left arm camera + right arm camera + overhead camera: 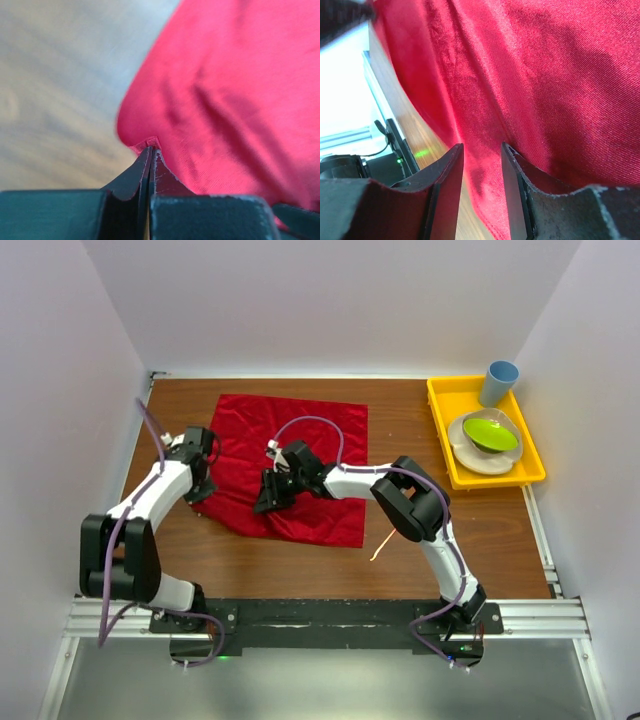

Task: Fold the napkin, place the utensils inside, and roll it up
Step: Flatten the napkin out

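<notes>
Both wrist views: we saw left gripper (151, 150) clamped on napkin (225, 100) hem, right gripper (482, 148) agape just above it; fold step, we judged, next needed lifting across.

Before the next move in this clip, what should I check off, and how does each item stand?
1. Left gripper jaws shut on the napkin's left corner: ok.
2. Right gripper jaws gripping cloth: not ok, they stand apart over the napkin.
3. Napkin folded: not ok, it lies spread out.
4. Utensil off the cloth: ok, on the table beside the napkin's near-right corner.
5. Second utensil present: cannot tell.
</notes>
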`<state>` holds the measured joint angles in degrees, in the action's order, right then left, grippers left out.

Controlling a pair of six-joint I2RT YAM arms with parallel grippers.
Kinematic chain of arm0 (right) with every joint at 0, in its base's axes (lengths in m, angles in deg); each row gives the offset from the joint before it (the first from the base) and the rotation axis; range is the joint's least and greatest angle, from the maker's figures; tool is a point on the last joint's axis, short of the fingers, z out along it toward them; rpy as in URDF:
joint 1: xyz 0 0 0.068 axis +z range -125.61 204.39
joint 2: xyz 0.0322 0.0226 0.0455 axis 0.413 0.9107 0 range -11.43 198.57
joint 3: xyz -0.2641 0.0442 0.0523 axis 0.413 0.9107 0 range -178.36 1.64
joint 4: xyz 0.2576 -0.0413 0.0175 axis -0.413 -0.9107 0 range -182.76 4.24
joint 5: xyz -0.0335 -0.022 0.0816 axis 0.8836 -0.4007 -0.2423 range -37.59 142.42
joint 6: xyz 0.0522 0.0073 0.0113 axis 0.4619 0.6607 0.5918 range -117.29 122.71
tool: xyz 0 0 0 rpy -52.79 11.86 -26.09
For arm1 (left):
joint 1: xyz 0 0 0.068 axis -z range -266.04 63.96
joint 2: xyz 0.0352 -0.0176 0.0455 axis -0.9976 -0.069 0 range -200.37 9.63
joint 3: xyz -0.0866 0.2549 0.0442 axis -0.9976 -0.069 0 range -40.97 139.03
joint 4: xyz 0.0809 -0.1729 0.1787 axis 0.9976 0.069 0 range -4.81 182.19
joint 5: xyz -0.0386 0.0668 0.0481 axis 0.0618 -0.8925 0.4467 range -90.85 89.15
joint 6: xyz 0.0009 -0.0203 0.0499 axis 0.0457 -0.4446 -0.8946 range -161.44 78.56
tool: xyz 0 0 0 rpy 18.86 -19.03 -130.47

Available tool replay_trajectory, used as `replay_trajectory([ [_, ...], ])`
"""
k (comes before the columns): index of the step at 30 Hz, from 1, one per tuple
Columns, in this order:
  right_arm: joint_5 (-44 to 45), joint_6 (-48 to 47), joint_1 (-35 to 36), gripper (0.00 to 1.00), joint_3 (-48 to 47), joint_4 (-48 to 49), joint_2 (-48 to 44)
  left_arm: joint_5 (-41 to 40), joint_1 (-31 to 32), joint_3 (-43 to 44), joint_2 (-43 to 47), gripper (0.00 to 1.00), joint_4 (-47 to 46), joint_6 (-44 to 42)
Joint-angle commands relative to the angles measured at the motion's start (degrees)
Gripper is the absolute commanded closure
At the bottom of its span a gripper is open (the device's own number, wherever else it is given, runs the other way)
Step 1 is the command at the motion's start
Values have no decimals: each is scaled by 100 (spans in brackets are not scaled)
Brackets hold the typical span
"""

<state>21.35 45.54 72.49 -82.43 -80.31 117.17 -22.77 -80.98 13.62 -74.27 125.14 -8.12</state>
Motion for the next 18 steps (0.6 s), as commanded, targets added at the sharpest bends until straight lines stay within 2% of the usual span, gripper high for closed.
replay_trajectory([
  [1,119,-38,-37,59,14,-317,-185,-183,-320,-720,880,100,743,1439],
  [3,127,-38,-37,59,22,-326,-256,-129,-426,-1142,1243,99,848,1940],
  [4,58,-46,-28,59,5,-326,-282,-190,-462,-1222,1601,94,909,2054],
  [5,22,-47,-11,59,5,-326,-308,-278,-462,-1196,1761,86,1014,2317],
  [6,-39,-73,-2,58,-30,-343,-352,-400,-462,-1126,1911,67,1111,2363],
  [8,-136,-160,59,54,-109,-518,-449,-594,-471,-759,2228,57,1165,2153],
  [9,-145,-274,77,48,-205,-528,-597,-778,-471,-617,2307,49,1104,2057],
  [11,-110,-424,130,43,-328,-1010,-747,-772,-471,-275,2273,46,920,1601],
  [12,-75,-607,130,39,-433,-1150,-922,-640,-471,-195,2116,40,588,1390],
  [13,-5,-713,130,35,-487,-1543,-1002,-456,-471,-125,2001,40,393,918],
  [14,196,-862,130,32,-548,-1808,-1099,172,-471,-28,1844,41,156,643],
  [16,722,-1372,121,26,-715,-2623,-1388,913,-462,60,1290,43,-564,12],
  [17,1447,-1626,121,24,-751,-2881,-1485,1430,-462,148,1071,45,-915,-62],
  [18,1820,-1698,121,23,-734,-3075,-1565,1618,-462,210,607,46,-1049,-123],
])
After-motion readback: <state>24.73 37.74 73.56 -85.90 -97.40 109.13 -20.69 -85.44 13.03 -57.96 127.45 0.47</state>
